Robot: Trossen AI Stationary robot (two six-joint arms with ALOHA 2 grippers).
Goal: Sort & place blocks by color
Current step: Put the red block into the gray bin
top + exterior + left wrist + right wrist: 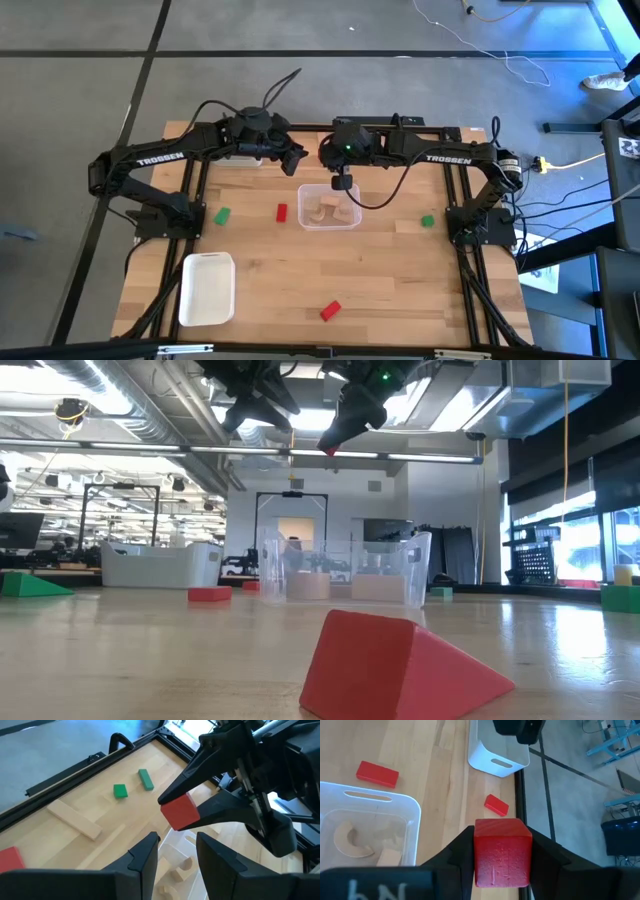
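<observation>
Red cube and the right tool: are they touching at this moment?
Touching. The right wrist view shows the red cube clamped between the right tool's two fingers, with no gap on either side; the left wrist view agrees.

Overhead looks straight down; low level at tabletop; wrists close, downward.

Room over the tub is tight
Your left pincer (300, 160) and right pincer (343, 183) crowd above the clear tub (352, 222); table (400, 290) nearer you lies open.
</observation>
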